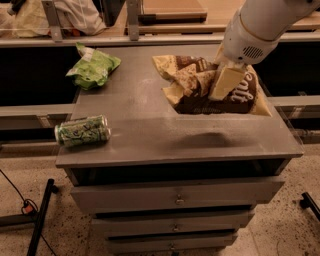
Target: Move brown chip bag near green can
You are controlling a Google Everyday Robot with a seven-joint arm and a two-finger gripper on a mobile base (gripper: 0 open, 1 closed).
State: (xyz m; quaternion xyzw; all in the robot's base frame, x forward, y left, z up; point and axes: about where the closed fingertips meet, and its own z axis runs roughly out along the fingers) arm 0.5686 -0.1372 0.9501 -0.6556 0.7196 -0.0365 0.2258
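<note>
Fig. 1 | gripper (226,82): clamped on the brown chip bag (192,82) at its crumpled middle | bag: held above the cabinet top (150,125), right rear, shadow beneath; green can (82,131) lies well apart, front left | handling: likely light, soft, glossy-slick; pinch a fold, not flat film.

Grey desk (145,132), three shallow drawers (175,192) stacked under its top, each with a small metal pull. Crumpled bright green snack bag (93,66) at the desk's left rear corner. End effector (226,86) above the desk's right rear. Speckled floor (285,232) below; black cable (15,192) and black stand leg (42,217) at lower left. Pale crumpled fabric or plastic (75,15) lies behind the desk, upper left.
</note>
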